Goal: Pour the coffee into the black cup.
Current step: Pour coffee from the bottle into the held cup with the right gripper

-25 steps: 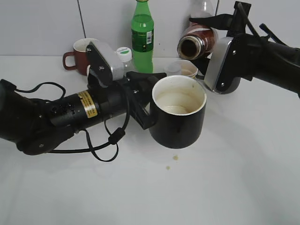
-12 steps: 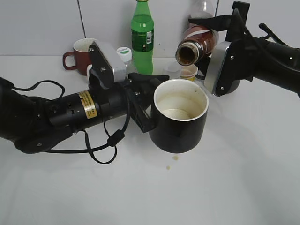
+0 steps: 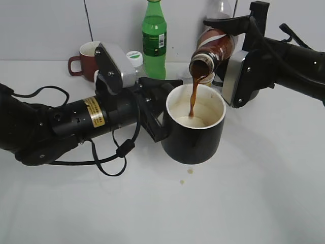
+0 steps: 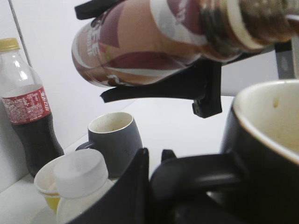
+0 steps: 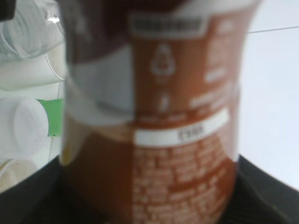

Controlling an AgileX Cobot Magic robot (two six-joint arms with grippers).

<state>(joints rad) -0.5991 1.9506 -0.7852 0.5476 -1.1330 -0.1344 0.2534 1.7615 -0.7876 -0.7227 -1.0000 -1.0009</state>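
Coffee point(image 3: 194, 98) now streaming into black cup point(image 3: 194, 128), previously unpoured.

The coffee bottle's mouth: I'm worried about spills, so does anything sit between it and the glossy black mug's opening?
Nothing visible does. The tilted clear coffee bottle with the red-brown label, held by the right gripper, sends a brown stream straight into the glossy black mug, which the left gripper holds by its handle.
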